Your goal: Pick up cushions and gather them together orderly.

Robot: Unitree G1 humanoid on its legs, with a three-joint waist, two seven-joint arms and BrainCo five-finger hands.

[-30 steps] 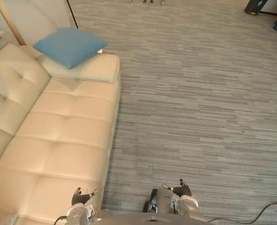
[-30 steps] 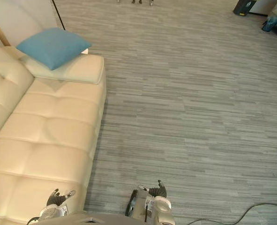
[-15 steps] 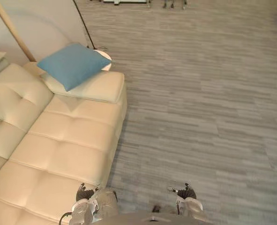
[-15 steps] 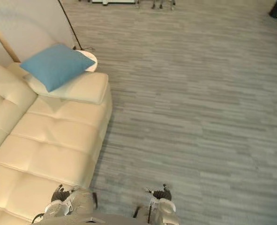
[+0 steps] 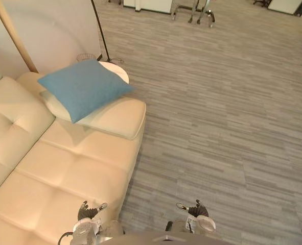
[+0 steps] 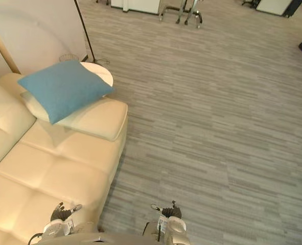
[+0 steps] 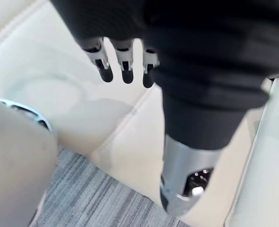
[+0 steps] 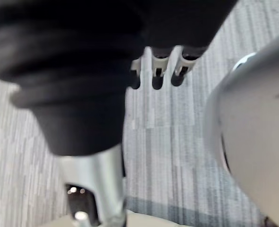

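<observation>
Both hands hung loose and empty: left hand (image 5: 89, 211) over the sofa (image 5: 64, 173) edge, right hand (image 5: 196, 210) over carpet (image 5: 217, 127). Well ahead of the left, the blue cushion (image 5: 84, 88) half-hid a cream cushion (image 5: 117, 120) beneath

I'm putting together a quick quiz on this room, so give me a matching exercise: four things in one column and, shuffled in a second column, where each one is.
Things:
1. blue square fabric cushion
2. flat cream cushion
3. round white side table
4. right hand

Places:
A. over the grey striped carpet
B. on the far end of the cream tufted sofa
C. on top of the flat cream cushion
D. on the floor beyond the sofa's far end

Pairs: 1-C, 2-B, 3-D, 4-A.
</observation>
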